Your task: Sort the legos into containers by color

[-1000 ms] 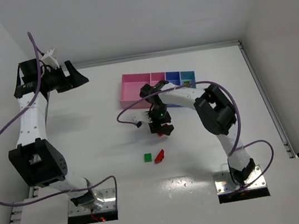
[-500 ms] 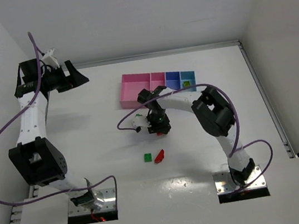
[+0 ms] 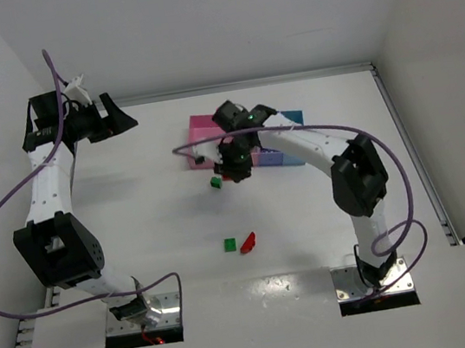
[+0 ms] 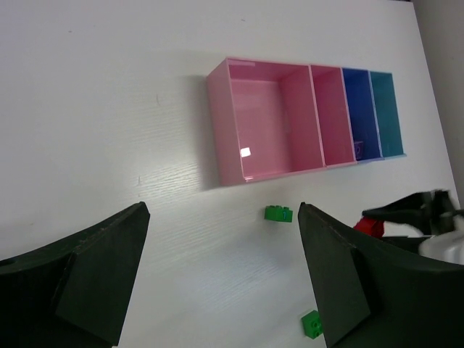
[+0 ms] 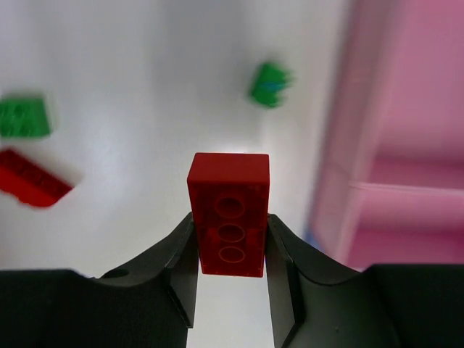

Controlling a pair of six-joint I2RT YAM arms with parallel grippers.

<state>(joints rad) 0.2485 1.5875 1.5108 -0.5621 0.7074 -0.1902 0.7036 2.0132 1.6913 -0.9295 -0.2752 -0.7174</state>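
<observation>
the right gripper (image 5: 230, 235) pinches a red lego (image 5: 229, 181) by the containers (image 4: 239, 172) (not in yet), the left gripper (image 4: 221, 243) gapes empty, and two green legos (image 3: 215, 182) and a red brick (image 3: 248, 242) wait on the table (image 3: 137, 241).

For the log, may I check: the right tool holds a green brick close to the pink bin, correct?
Not quite: the brick in the right tool is red, not green, as the right wrist view shows. It is close to the pink bin.

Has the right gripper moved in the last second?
Yes: the right gripper, gripping a red brick, has gone up the top view toward the pink bin.
</observation>
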